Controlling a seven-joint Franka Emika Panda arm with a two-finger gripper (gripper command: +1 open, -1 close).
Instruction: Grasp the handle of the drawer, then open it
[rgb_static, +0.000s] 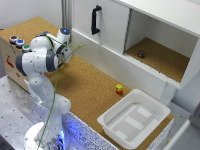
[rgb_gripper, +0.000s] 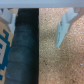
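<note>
Handle (rgb_static: 95, 19) of the drawer: a dark, ribbed bar between the fingers, by the wooden box, its long axis running vertically in the wrist view. It sits high in the exterior view, above the cork-covered counter (rgb_static: 85, 85), to the exterior view's left of an open compartment (rgb_static: 160, 50) that holds a small dark object (rgb_static: 141, 54).

Gripper (rgb_static: 64, 56): carried at the end of the white arm, low over the counter near the exterior view's left edge, at the handle. The wrist view shows cork, a dark band beside it and a tan surface with a blue pattern at the left edge; two pale fingertips are visible, one at each side, with the dark bar between the fingers. Jaw state: empty; they stand open, well apart in the wrist view.

Judgement: the grasp has not begun. Because the handle is already between the fingers, the coming move probably calls only for the fingers to close across the bar from either side.

Also present: a white tray (rgb_static: 134, 118), a small yellow block (rgb_static: 119, 88), and coloured buttons (rgb_static: 20, 43).
</note>
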